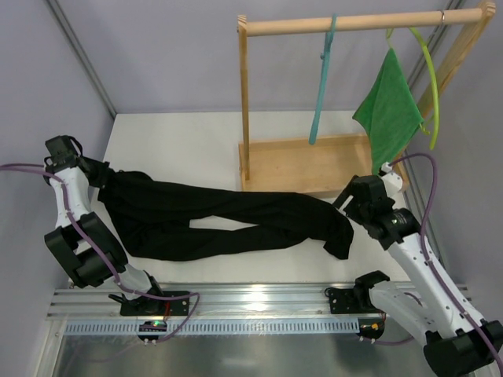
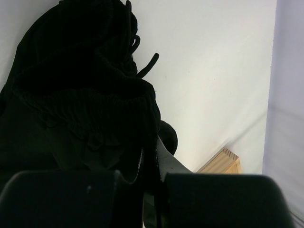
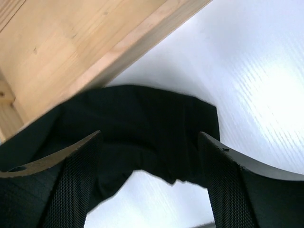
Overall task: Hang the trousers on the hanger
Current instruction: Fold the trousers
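Observation:
The black trousers (image 1: pixel 228 220) lie flat across the table, waist at the left and leg ends at the right. My left gripper (image 1: pixel 100 177) is shut on the waistband; in the left wrist view the jaws (image 2: pixel 152 159) pinch the ribbed black fabric (image 2: pixel 80 95), with a drawstring showing. My right gripper (image 1: pixel 346 206) is open just above the leg ends. In the right wrist view its fingers (image 3: pixel 76 161) straddle the black hem (image 3: pixel 142 118) without touching it. The teal-blue hanger (image 1: pixel 321 86) hangs from the wooden rod (image 1: pixel 354 22), apart from both grippers.
A wooden rack with a tray-like base (image 1: pixel 302 163) stands behind the trousers; its base edge shows in the right wrist view (image 3: pixel 71 42) and a corner shows in the left wrist view (image 2: pixel 223 163). A green cloth (image 1: pixel 389 114) and a yellow-green hanger (image 1: pixel 429 75) hang at the rod's right end.

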### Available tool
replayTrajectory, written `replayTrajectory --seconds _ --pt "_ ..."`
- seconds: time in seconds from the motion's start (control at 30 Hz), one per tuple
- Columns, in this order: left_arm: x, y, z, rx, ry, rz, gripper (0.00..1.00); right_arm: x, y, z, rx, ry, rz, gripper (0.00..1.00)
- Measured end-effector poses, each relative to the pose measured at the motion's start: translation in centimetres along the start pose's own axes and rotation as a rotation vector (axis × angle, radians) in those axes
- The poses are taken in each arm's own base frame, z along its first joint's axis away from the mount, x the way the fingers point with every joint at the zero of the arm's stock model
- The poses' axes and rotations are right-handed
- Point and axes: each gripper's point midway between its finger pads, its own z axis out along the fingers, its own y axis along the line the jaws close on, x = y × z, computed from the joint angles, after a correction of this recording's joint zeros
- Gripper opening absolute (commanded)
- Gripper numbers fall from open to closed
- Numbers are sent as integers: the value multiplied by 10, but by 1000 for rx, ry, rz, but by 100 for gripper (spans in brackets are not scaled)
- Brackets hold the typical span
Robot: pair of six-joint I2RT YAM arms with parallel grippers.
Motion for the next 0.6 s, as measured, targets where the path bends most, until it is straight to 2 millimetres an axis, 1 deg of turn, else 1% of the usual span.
replayTrajectory --seconds 0.07,0.13,0.2,0.3,0.33,0.4,0.43,0.47,0.5,0.57,0.6 --pt "0 0 0 2 2 0 0 -9 -2 15 42 -3 27 80" --pt "1 -1 0 5 5 5 0 -10 -7 34 97 26 34 74" --pt "1 -1 0 7 7 13 1 -1 -12 54 145 87 20 70" --pt "2 0 0 9 11 21 0 14 -10 71 141 155 -5 66" --pt "2 -1 0 10 12 21 0 18 -9 75 133 171 -11 56" --pt "2 -1 0 12 13 21 0 24 -8 80 122 192 -28 42" --pt "3 -1 0 12 14 21 1 26 -7 83 119 197 -36 27" --pt "3 -1 0 12 14 21 0 27 -7 85 119 202 -46 17" --pt "3 -1 0 13 14 21 1 27 -7 87 120 204 -59 5" --pt "3 -1 0 12 15 21 0 25 -7 89 133 215 -83 4" --pt "3 -1 0 12 15 21 0 20 -4 90 131 209 -97 4"
